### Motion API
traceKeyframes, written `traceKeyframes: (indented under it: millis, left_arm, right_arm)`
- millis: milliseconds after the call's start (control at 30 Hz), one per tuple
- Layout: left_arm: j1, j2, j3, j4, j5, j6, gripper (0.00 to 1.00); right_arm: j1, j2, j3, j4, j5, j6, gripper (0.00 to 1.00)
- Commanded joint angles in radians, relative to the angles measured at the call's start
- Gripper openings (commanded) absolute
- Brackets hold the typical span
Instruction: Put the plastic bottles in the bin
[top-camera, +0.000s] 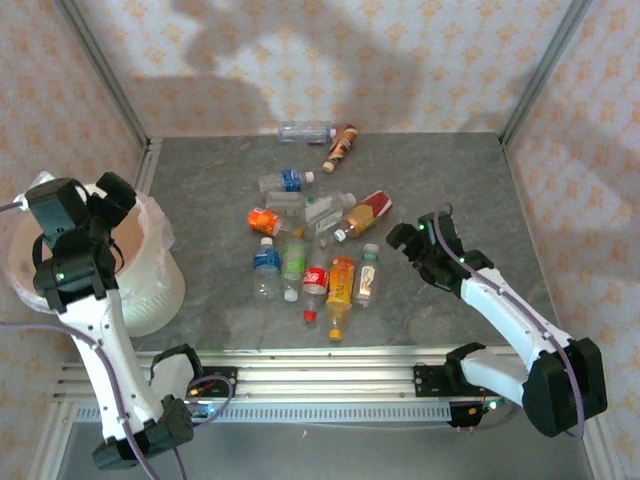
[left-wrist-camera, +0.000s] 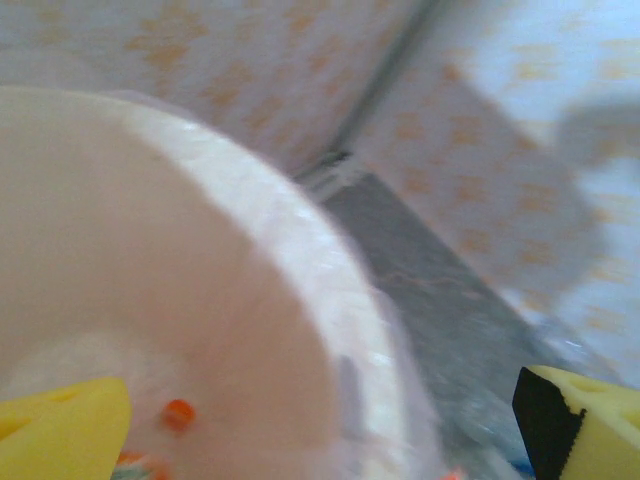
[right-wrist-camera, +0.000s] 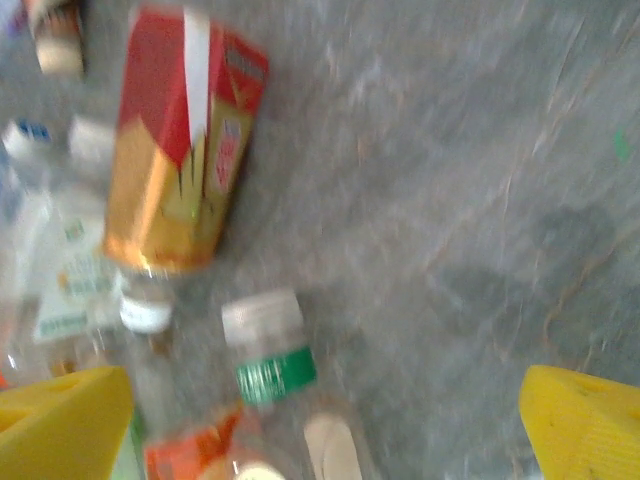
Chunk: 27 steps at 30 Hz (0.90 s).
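Grey marbled table (top-camera: 450, 190), plastic bottles (top-camera: 341, 280) lying clustered mid-table, two more at the far edge, bin (top-camera: 155, 288) at left

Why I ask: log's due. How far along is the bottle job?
Barely started. Something orange, blurred, lies inside the large round white lined bin. Nothing in hand: left gripper open over it, right gripper open by the pile. About a dozen small plastic bottles lie on the grey table.

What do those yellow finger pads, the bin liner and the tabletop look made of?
The pads look like matte yellow foam or soft rubber. The bin liner seems thin translucent plastic film, crinkled at the rim. The tabletop looks like veined grey stone, perhaps printed.
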Motion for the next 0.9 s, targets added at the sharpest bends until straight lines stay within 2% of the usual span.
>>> traceKeyframes:
  millis: [0, 67, 200, 333, 400, 500, 600, 767, 867]
  left_arm:
    - [-0.015, -0.022, 0.023, 0.087, 0.293, -0.041, 1.00]
    - [-0.088, -0.025, 0.022, 0.110, 0.350, -0.066, 0.99]
    - [-0.255, -0.046, 0.029, 0.121, 0.289, -0.066, 1.00]
    - [-0.328, -0.057, 0.006, 0.164, 0.329, -0.080, 0.99]
    - [-0.356, -0.059, -0.033, 0.214, 0.365, -0.131, 1.00]
    - [-0.428, -0.061, -0.106, 0.299, 0.389, -0.193, 1.00]
    - [-0.532, -0.059, -0.160, 0.361, 0.358, -0.224, 1.00]
    - [-0.709, -0.015, -0.168, 0.349, 0.256, -0.196, 1.00]
    - [-0.784, 0.027, -0.167, 0.359, 0.228, -0.183, 1.00]
  right_arm:
    - [0.073, -0.054, -0.010, -0.098, -0.067, -0.007, 0.99]
    - [0.118, -0.054, -0.024, -0.118, -0.084, -0.008, 0.99]
    - [0.199, -0.033, -0.052, -0.084, -0.081, -0.045, 0.99]
    - [0.252, 0.022, -0.063, -0.029, -0.103, -0.078, 0.99]
    - [0.292, 0.065, -0.051, -0.017, -0.097, -0.089, 1.00]
    - [0.339, 0.133, -0.023, -0.023, -0.035, -0.091, 1.00]
    - [0.359, 0.158, -0.022, -0.028, 0.076, -0.062, 0.99]
    - [0.361, 0.198, -0.023, -0.088, 0.183, -0.060, 0.93]
    - [0.362, 0.170, -0.038, -0.082, 0.197, -0.063, 0.92]
